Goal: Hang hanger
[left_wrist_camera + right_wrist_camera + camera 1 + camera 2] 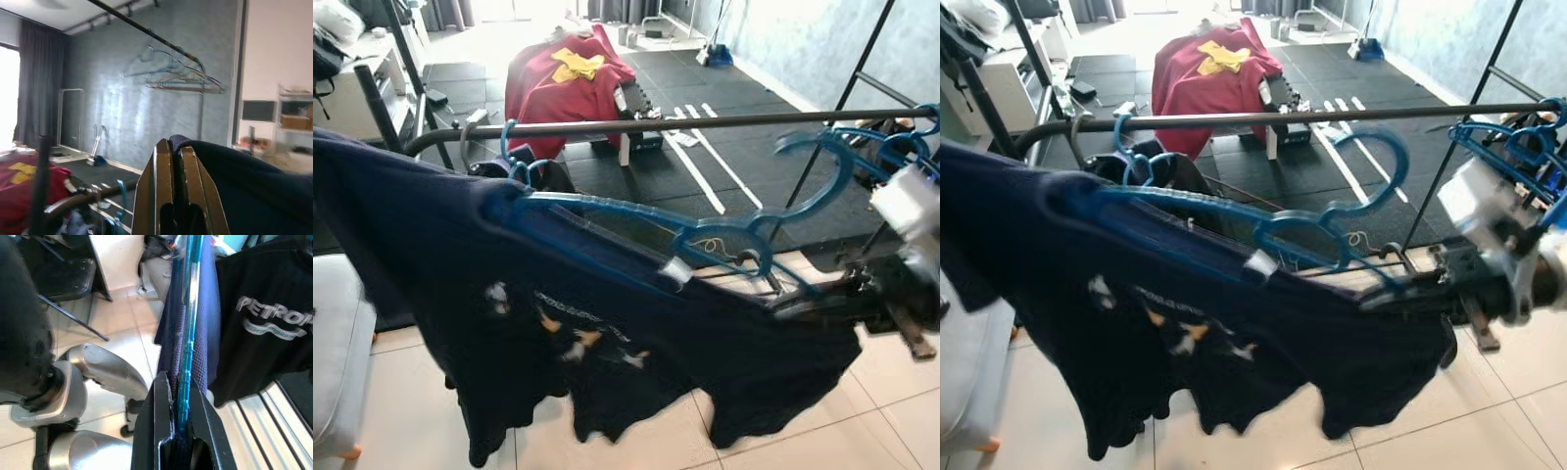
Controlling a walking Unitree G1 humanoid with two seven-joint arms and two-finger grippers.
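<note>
Right claw [1400, 294] clamps the blue hanger [1234, 220], shirt-laden, just below the rail [1332, 115]; left claw [176, 166] pinches the navy shirt [460, 294]. Lift the hook over the rail before releasing.

At your 12 o'clock a red cloth [558, 93] with a yellow patch [576, 65] is draped over something on the black floor mats [705, 166]. White strips [705, 157] lie on the mats toward 1 o'clock. At 2 o'clock a mop [713, 49] leans by the grey-blue wall [803, 39]. At 3 o'clock several empty blue hangers [901, 147] cluster together. At 9 o'clock you have a pale cushion [333, 343] on the tiled floor [636, 441].
</note>
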